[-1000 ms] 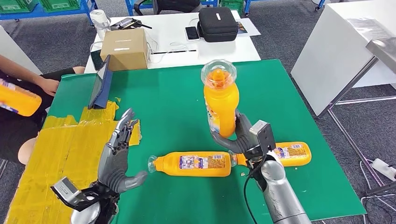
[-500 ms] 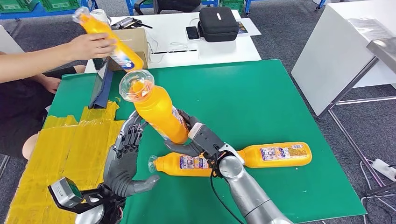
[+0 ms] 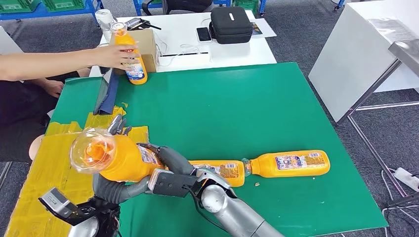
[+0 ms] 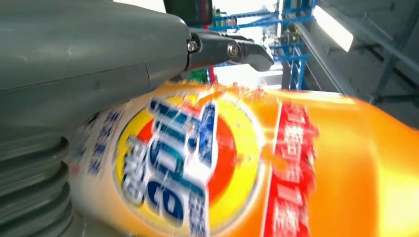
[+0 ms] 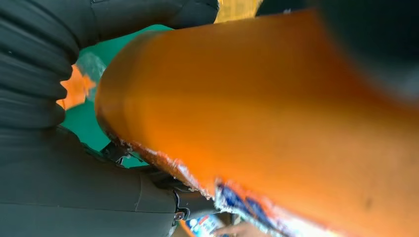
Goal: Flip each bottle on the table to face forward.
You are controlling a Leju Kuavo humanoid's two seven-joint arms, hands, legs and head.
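My right hand (image 3: 170, 163) grips an orange bottle (image 3: 126, 160) and holds it tilted over the table's left front, its clear cap (image 3: 93, 149) towards me. My left hand (image 3: 116, 190) lies under and behind this bottle, its fingers (image 3: 117, 126) sticking up straight past it. Close up, the bottle's label (image 4: 197, 158) sits against the left palm, with the thumb (image 4: 89, 44) alongside. The right wrist view shows the bottle's orange body (image 5: 276, 113). Two more orange bottles lie flat on the green table (image 3: 257, 103), one (image 3: 225, 171) partly behind my right arm and one (image 3: 291, 164) to its right.
A person's hand (image 3: 111, 54) holds another orange bottle (image 3: 131, 61) upright at the table's far left corner. A dark tablet (image 3: 106, 91) leans nearby. Yellow tape (image 3: 52, 163) covers the left front. Behind are a cardboard box (image 3: 149, 47) and a black case (image 3: 230, 24).
My right hand has swung the bottle from mid-table leftwards and tilted it down into my left hand. The person has brought a bottle down to the far left corner.
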